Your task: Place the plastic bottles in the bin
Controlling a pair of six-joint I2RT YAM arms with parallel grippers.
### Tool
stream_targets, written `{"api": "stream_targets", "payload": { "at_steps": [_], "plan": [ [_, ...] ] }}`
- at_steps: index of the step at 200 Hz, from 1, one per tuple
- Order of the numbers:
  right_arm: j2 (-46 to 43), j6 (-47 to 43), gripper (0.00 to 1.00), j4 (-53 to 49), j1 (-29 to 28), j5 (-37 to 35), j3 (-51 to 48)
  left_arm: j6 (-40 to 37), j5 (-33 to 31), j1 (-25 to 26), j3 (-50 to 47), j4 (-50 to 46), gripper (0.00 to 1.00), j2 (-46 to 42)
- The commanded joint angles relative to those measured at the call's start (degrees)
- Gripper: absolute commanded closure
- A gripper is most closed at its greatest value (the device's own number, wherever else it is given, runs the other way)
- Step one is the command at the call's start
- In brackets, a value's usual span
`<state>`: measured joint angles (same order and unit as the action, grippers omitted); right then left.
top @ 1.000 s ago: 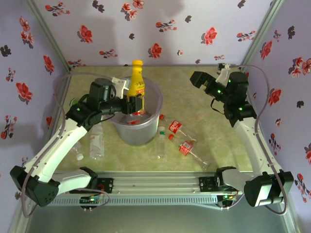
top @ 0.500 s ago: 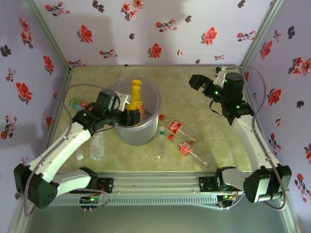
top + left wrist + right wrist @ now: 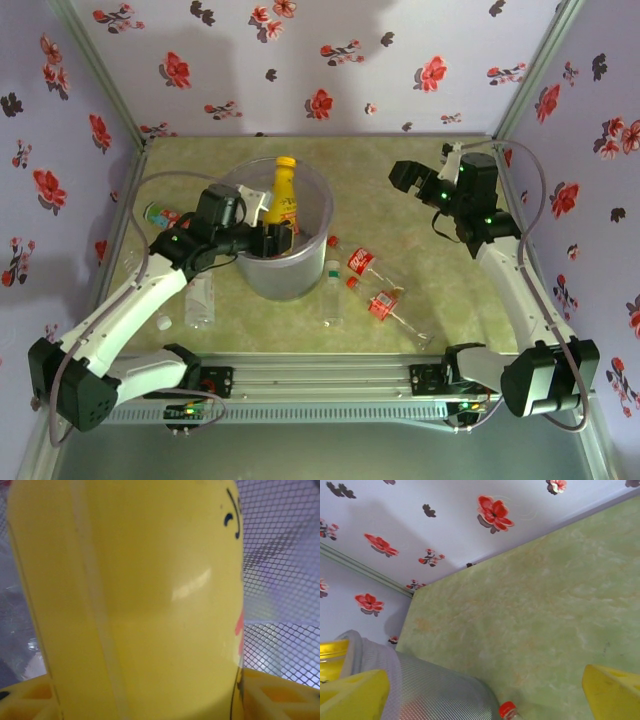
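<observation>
While upright, yellow bottle (image 3: 284, 200) in bin (image 3: 292, 280)

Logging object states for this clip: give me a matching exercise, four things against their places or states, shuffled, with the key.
1. tall yellow plastic bottle
2. round translucent grey plastic bin
3. clear red-labelled plastic bottles
4. right gripper

a. lying on the green table, right of the bin
b. open, empty
c. standing on the table
d. held in the left gripper, lower end in the bin

Pairs: 1-d, 2-c, 3-a, 4-b
</observation>
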<state>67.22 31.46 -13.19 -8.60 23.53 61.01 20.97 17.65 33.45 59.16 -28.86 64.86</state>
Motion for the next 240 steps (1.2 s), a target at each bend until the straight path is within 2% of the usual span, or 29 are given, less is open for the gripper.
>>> {"api": "stream_targets", "payload": {
  "at_steps": [1, 18, 52, 74, 93, 132, 160, 192, 240],
  "plan": [
    [-0.1, -2.9, 0.01, -3.3, 0.4, -2.7, 0.0, -2.6, 0.3, -0.1, -0.8, -1.9, 0.29, 2.5],
    [-0.1, -3.8, 0.01, -4.9, 0.4, -3.6, 0.2, -2.9, 0.8, -0.1, 0.3, -2.0, 0.20, 2.8],
    [-0.2, -5.5, 0.01, -7.7, 0.3, -4.5, 0.5, -3.3, 0.9, -0.1, 2.1, -2.6, 0.11, 2.8],
    [-0.1, -7.0, 0.01, -12.0, -0.1, -6.2, 1.8, -3.7, 0.9, -0.1, 3.2, -3.0, 0.08, 2.8],
    [0.5, -9.3, 0.01, -19.9, -1.5, -10.8, 4.8, -4.2, 0.9, -0.1, 4.3, -3.1, 0.07, 2.9],
    [2.8, -13.7, 0.03, -36.7, -10.1, -22.2, 8.8, -5.8, 0.8, -0.4, 7.5, -3.3, 0.06, 5.0],
    [5.0, -14.5, 0.05, -43.7, -14.8, -25.0, 8.2, -6.7, 0.8, -0.6, 10.0, -3.3, 0.05, 6.6],
    [11.0, -15.8, 0.08, -42.5, -19.1, -25.2, 7.7, -6.5, 0.8, -1.2, 13.0, -3.5, 0.02, 7.1],
    [23.4, -17.5, 0.19, -34.0, -21.4, -18.2, 10.0, -3.4, -2.7, -1.3, 12.1, -0.2, 0.00, 2.2]
  ]
}}
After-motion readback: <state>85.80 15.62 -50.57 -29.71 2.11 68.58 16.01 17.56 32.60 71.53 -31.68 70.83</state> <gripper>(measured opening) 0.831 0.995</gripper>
